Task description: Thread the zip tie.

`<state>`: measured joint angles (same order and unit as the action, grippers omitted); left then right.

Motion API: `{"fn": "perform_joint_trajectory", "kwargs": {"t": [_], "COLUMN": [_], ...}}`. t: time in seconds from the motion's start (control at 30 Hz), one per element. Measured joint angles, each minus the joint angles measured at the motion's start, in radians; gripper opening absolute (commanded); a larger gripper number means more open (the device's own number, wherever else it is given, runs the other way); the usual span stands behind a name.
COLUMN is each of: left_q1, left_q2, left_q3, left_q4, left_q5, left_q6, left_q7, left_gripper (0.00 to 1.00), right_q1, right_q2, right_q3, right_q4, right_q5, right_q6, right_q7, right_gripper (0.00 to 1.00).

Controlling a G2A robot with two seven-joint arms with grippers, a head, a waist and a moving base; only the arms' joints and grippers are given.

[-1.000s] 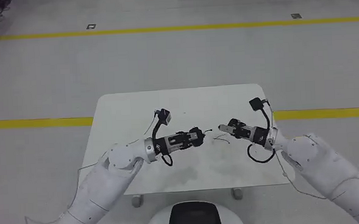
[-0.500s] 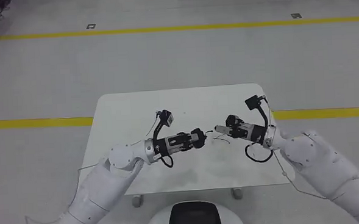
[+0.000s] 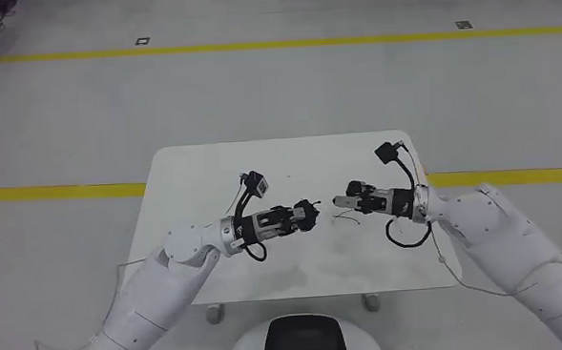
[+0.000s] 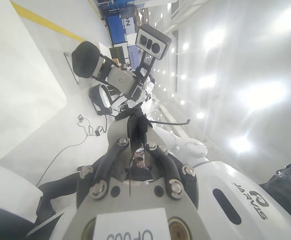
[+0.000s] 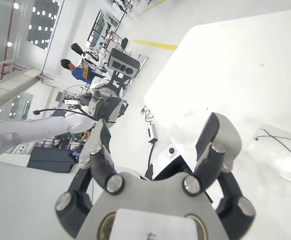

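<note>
Top view has the left gripper (image 3: 312, 212) clamped on the thin black plastic zip tie (image 4: 170, 123) above the middle of the white rounded table (image 3: 261, 162), while the right gripper (image 3: 341, 201), jaws spread wide, faces it from just right, tips near but apart.

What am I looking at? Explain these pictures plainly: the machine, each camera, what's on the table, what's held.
It is a two-armed robot at a white table. One picture looks down from a camera above the arms; the other two come from a camera on each wrist, looking along that arm's gripper. The left gripper is shut on a thin black zip tie, which sticks out from it. The right gripper is open and holds nothing, facing the left one above the table. Another thin black strip lies on the table near it.
</note>
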<state>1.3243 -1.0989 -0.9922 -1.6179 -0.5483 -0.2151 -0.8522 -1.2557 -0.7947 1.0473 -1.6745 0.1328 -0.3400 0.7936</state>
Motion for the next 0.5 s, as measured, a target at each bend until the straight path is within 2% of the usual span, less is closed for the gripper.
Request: {"fn": "perform_joint_trajectory", "kwargs": {"t": [0.3,0.5], "left_q1": [0.002,0.002], "left_q2": [0.002,0.003], "left_q3": [0.005,0.006], "left_q4": [-0.003,0.004], "left_q5": [-0.001,-0.012], "left_q6": [-0.002,-0.006], "left_q7": [0.004,0.004], "left_gripper": [0.0,0.0], "right_q1": [0.004,-0.033], "right_q2": [-0.069,-0.13], "right_q3": [0.062,0.171], "right_q4": [0.09,0.115], "right_q5": [0.104,0.152], "right_q6": [0.0,0.0], "right_q7": [0.237,0.406], "right_gripper": [1.0,1.0]}}
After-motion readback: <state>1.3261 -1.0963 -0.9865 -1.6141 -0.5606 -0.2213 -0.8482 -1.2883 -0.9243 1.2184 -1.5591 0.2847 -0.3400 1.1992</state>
